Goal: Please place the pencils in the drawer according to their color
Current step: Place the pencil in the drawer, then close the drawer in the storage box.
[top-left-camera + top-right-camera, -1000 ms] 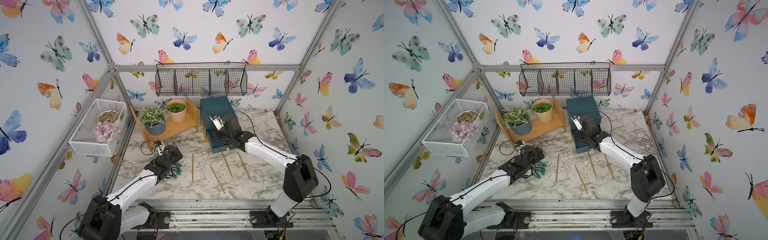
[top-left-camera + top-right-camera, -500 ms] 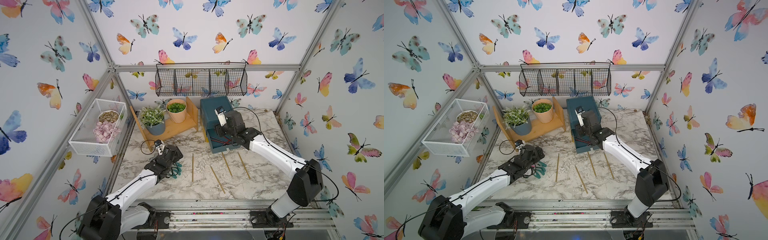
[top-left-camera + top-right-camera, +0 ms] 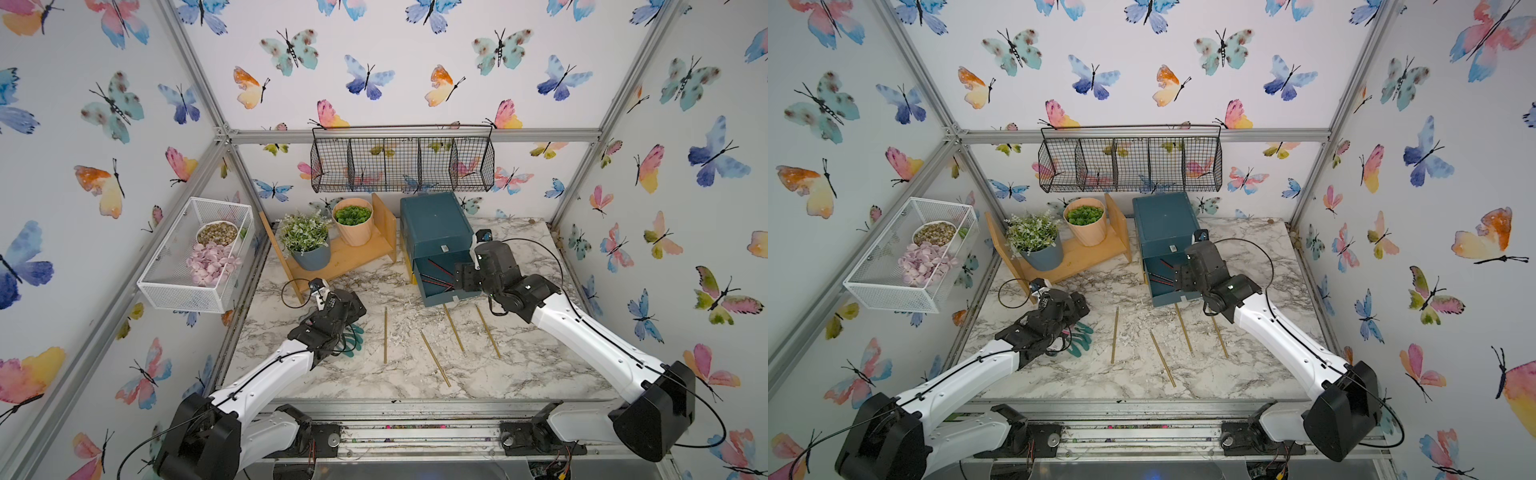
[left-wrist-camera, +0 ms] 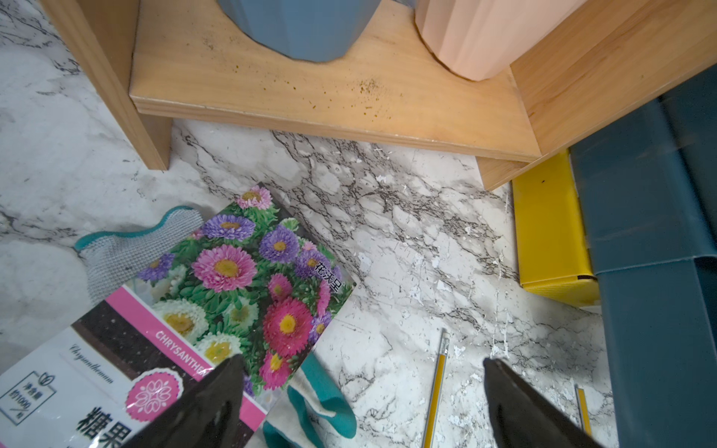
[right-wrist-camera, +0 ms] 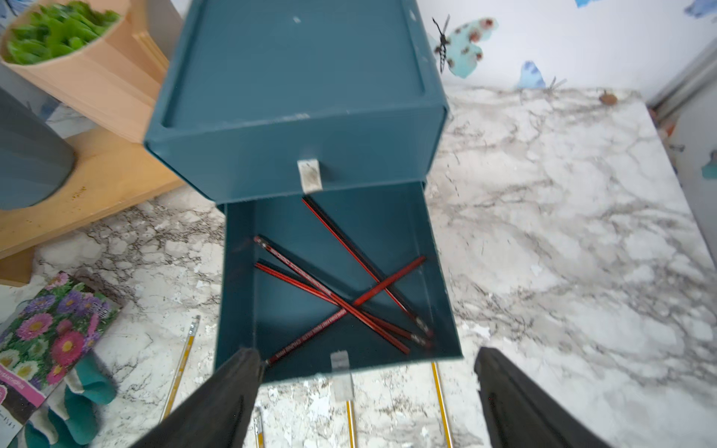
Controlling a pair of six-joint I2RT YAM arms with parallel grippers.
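Red pencils (image 5: 341,302) lie crossed in our drawer (image 5: 236,271); right gripper (image 5: 364,355), spread wide and empty, could clip its front wall.

Red pencils (image 5: 310,278) in open teal drawer (image 5: 238,279)

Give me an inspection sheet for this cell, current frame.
Surface: marble-look table, pale flakes scattered.
Job's things: chest, bottom drawer pulled out, red pencils crossed inside; four gold pencils loose on the table.
Clutter: seed packet and gloves under the left arm; wooden shelf with two potted plants.
Tools: left tool open, empty, above packet and gloves; right tool open, empty, at the open drawer's front.
Cables: black cable loop beside left wrist; black cable arc over right wrist.
Surroundings: black wire basket on back wall; white mesh basket on side wall; butterfly wallpaper.
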